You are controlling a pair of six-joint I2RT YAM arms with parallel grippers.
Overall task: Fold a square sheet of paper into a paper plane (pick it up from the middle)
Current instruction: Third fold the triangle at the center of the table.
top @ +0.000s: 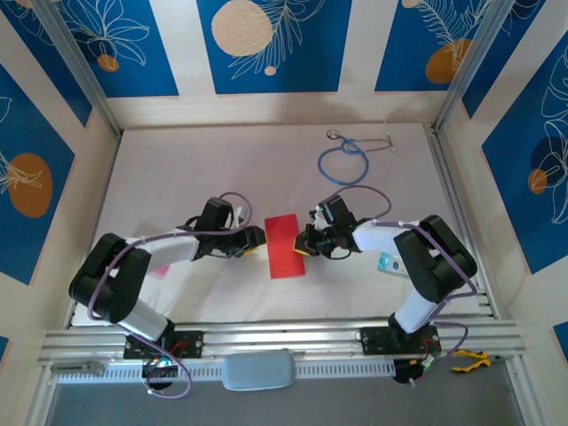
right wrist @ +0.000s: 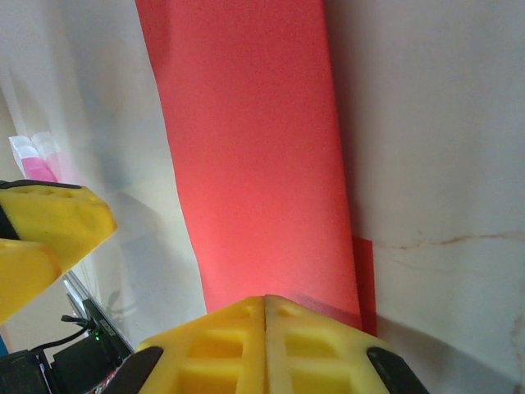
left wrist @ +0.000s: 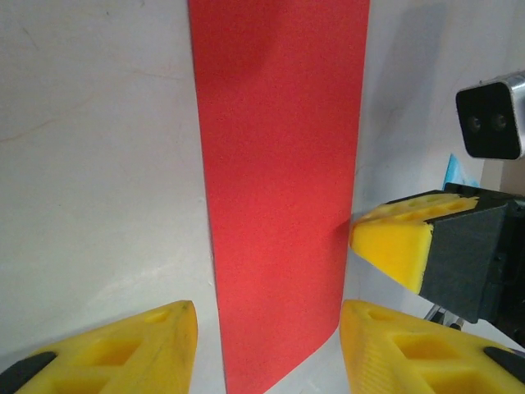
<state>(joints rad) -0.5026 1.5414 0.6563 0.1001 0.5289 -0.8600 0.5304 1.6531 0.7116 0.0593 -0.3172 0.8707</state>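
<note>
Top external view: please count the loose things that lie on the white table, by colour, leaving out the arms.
Red: 1, the folded paper
Blue: 1, the stethoscope
Pink: 1, a small item
Pale blue: 1, a small packet
Total: 4

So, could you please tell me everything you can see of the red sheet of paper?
The red sheet of paper is matte and plain, folded into a narrow rectangle, with a lower layer peeking out. It lies flat on the white table. The shut right gripper touches one long edge; the part-open left gripper is above the table beside the other.
</note>
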